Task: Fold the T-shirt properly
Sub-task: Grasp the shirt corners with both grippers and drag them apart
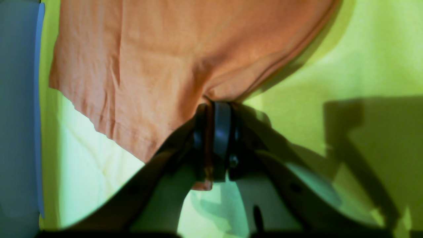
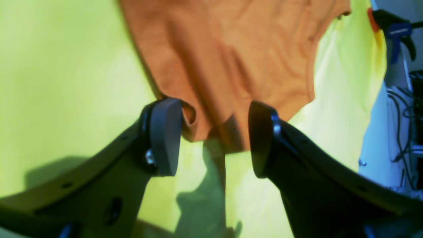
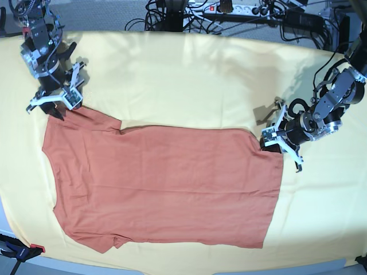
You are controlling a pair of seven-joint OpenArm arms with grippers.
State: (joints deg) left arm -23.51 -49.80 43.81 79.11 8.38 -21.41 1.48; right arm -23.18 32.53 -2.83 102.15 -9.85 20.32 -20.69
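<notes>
The T-shirt point(image 3: 166, 183) lies spread flat on the yellow-covered tabletop point(image 3: 189, 80). Left gripper point(image 1: 214, 138) pinches a hem corner; right gripper point(image 2: 211, 138) is spread around what looks like a sleeve edge. Gripping stage, I'd say: next, the right must close, then both lift together.

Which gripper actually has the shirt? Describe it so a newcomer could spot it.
On the yellow cloth lies the orange T-shirt. The left gripper sits at its hem corner on the base view's right, jaws shut on fabric; the right gripper by the sleeve is open.
</notes>
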